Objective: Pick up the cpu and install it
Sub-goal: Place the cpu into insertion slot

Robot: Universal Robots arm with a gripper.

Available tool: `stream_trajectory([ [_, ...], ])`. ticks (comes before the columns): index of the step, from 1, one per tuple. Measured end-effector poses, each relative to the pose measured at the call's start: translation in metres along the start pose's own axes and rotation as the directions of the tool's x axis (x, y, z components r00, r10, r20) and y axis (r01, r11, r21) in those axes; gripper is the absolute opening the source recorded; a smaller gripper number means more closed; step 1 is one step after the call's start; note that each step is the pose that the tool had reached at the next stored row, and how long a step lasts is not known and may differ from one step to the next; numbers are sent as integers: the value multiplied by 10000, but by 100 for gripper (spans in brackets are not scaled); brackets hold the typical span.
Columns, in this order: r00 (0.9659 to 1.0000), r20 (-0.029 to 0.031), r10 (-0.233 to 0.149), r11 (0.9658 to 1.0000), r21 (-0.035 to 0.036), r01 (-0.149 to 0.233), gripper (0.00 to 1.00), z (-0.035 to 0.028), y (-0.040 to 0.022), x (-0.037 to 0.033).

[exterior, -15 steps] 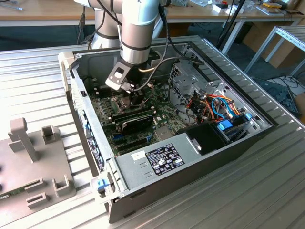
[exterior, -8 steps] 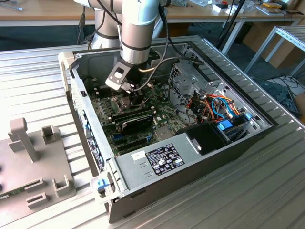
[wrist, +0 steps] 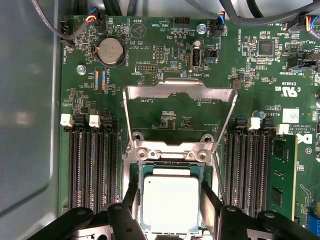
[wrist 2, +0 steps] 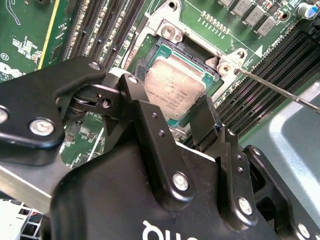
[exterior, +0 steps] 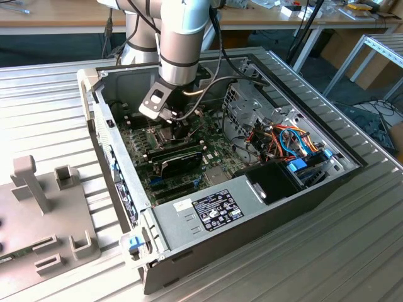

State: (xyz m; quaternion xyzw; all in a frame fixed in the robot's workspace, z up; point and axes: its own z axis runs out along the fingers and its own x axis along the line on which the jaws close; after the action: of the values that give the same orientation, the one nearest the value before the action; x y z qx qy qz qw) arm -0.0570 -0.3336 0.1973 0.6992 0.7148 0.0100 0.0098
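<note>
Gripper (wrist: pixel 167 187) fingers (wrist: pixel 131 192) stand part open, beside two opposite edges of the cpu (wrist: pixel 171 205). The cpu lies flat in the socket (wrist 2: pixel 195 50), straight below the gripper and between its fingers. The frame (wrist: pixel 180 92) is hinged open just beyond it on the board (wrist: pixel 165 45).

Bright, even overhead light gives the ribbed counter (exterior: pixel 327 264) a pale sheen and leaves soft shadow inside the computer case (exterior: pixel 252 251). In both wrist views the cpu (wrist 2: pixel 172 87) (wrist: pixel 170 202) glares mildly on its metal top.
</note>
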Motion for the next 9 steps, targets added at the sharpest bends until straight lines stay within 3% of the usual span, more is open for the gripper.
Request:
stream_trajectory([
  [9,10000,0,0,10000,0,0,62,-120,3,0],
])
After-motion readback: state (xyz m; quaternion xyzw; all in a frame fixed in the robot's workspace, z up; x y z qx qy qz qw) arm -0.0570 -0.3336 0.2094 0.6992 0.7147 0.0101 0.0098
